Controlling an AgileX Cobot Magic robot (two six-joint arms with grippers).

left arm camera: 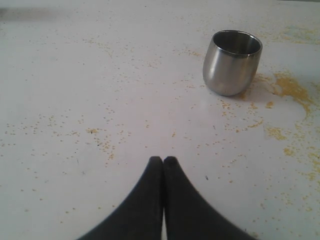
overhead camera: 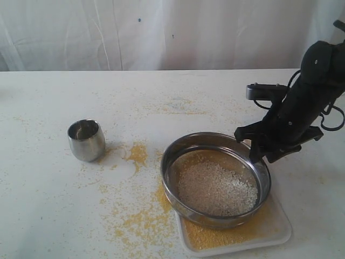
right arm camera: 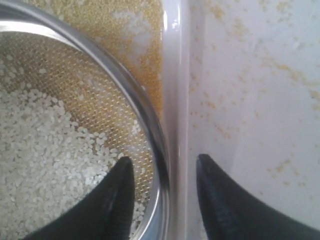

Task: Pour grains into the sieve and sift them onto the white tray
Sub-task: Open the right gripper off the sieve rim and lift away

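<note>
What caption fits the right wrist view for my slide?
Open right gripper straddling the sieve rim, whitish grains lying on its mesh.

The sieve (overhead camera: 171, 186) sits on the white tray (overhead camera: 281, 229), with whitish grains (overhead camera: 215, 189) heaped on its mesh and yellow meal (overhead camera: 215, 237) on the tray beneath. More meal is scattered across the counter (overhead camera: 48, 97). A steel cup (overhead camera: 86, 140) stands upright, well apart to the left. The right gripper (overhead camera: 264, 157) hangs at the sieve's far right rim.

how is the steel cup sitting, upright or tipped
Upright: the steel cup stands on its base on the table, open mouth up, apart from the sieve. Cannot tell whether it is empty.
</note>
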